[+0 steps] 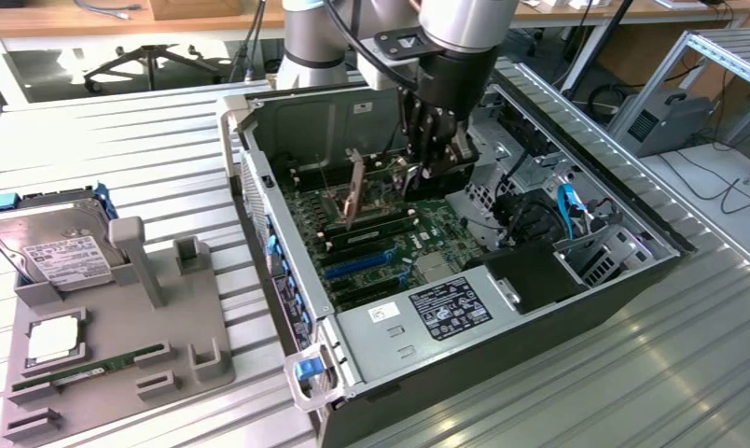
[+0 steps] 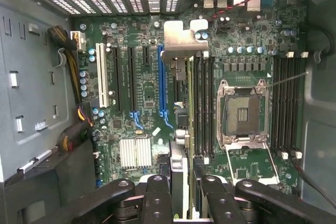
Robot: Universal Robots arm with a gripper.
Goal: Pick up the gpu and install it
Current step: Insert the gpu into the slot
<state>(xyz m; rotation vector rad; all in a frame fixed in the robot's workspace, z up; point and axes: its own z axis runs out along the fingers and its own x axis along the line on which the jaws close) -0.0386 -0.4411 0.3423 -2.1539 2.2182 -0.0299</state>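
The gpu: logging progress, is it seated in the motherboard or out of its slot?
Cannot tell. The hand grips the gpu edge-on inside the case, over the motherboard; seating is hidden.

I have the gripper [image 1: 427, 168] down inside the open computer case [image 1: 256, 177], clamped on the gpu [image 2: 181, 129], which stands edge-on over the motherboard [image 2: 142, 124]. Room is tight here: memory slots [image 2: 202, 103] crowd one side of the card, the blue slot [image 2: 162, 82] and black slots the other. The open processor socket [image 2: 242, 115] sits just beyond the memory. The drive cage [image 1: 500, 173] and blue cables [image 1: 568, 210] close in at the exterior view's right. Above the case there's free passage.
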